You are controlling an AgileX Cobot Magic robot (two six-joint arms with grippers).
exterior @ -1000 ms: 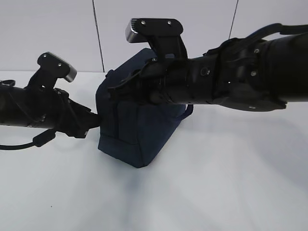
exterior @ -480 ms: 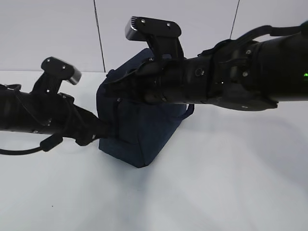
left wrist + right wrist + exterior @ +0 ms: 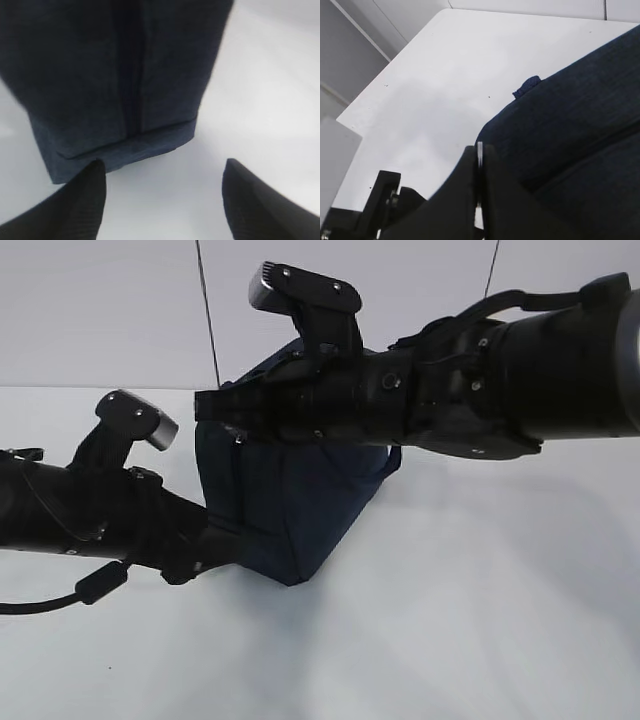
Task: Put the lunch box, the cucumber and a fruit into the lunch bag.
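Boxy dark navy lunch bag (image 3: pixel 290 510) mid-frame, left gripper (image 3: pixel 162 200) spread empty, right gripper (image 3: pixel 479 165) clenched on thin silver piece (image 3: pixel 479 155).

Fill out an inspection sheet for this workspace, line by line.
Surface: white table, bare where visible.
Job's things: navy lunch bag standing upright; lunch box, cucumber and fruit not seen.
Clutter: nothing seen.
End effectors: left end effector open, low beside the bag's bottom edge, holding nothing; right end effector shut on a thin silver piece at the bag's top.
Cables: black cable looping under the left arm.
Surroundings: pale panelled wall.
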